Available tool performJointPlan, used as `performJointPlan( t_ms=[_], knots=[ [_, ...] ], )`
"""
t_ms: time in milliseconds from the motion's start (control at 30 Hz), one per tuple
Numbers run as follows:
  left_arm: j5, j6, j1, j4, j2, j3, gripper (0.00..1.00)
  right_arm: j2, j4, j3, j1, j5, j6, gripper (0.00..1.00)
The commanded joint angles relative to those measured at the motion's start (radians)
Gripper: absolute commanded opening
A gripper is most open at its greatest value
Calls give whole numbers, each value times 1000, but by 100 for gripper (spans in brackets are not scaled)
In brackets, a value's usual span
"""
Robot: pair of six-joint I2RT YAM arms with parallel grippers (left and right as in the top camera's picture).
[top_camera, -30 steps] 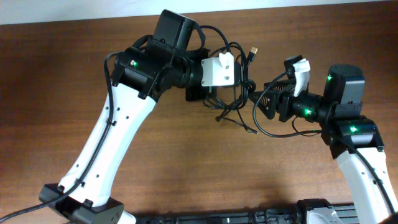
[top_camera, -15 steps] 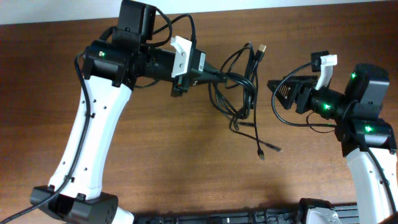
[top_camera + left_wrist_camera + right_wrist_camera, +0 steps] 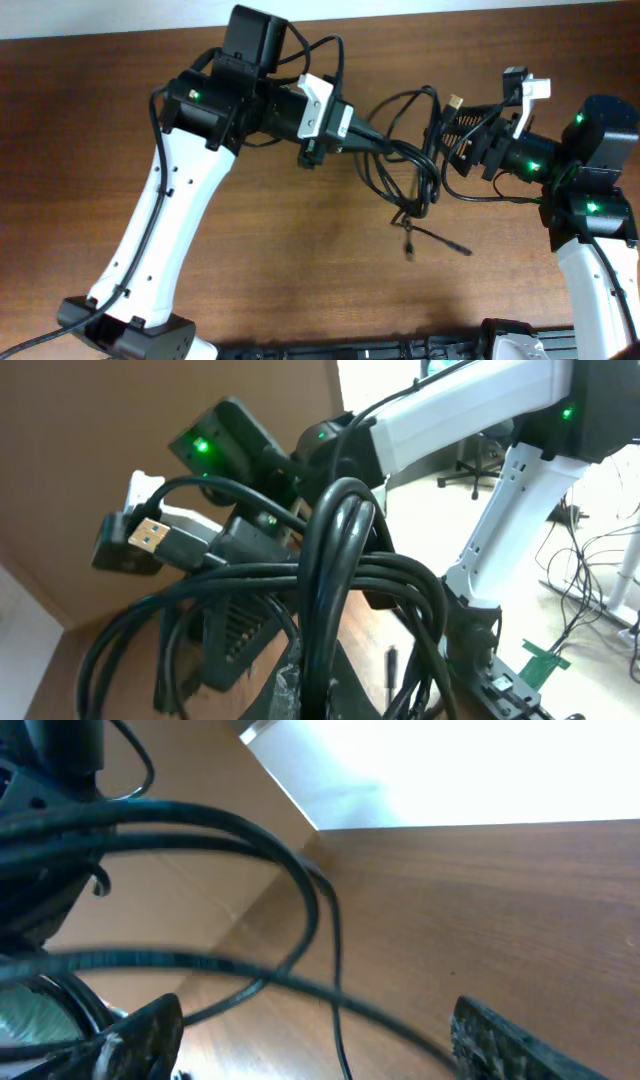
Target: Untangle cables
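Observation:
The cables are thin black cords looped in a tangle that hangs over the table's middle. My left gripper is shut on a bunch of strands at the tangle's left side; in the left wrist view the bunch runs up from its jaws. A gold USB plug sticks out at the top right and also shows in the left wrist view. My right gripper is open at the tangle's right edge. In the right wrist view, strands cross just above its spread fingers.
Two loose cable ends with small plugs hang in the air below the tangle. The white left arm slants across the left half. A black bar runs along the front edge.
My left gripper has carried the tangle to the right. My right gripper has moved up to the tangle's edge. The loose ends have shifted right.

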State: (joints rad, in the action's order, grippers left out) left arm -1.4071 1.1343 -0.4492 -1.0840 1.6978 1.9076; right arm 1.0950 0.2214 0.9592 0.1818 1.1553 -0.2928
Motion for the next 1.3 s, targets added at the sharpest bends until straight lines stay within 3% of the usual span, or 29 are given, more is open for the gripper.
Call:
performJointPlan(
  t_ms=[0,300,400,967,1100,1267],
  knots=[
    [-48,19,-35,34,-28,5,0,-2,-36,8,2,58,-4,84],
    [-74,18,-127,104,-28,5,0,23,-69,8,2,16,-3,84],
    [-167,18,-126,111,-28,5,0,65,-70,8,2,2,-4,84],
    [-165,0,-70,111,-28,5,0,161,-54,8,-24,18,0,84],
    [-142,-77,-14,111,-28,5,0,161,-37,8,-24,19,-3,84],
    [19,-215,47,111,-28,5,0,152,-32,8,-24,39,-5,82]
  ],
)
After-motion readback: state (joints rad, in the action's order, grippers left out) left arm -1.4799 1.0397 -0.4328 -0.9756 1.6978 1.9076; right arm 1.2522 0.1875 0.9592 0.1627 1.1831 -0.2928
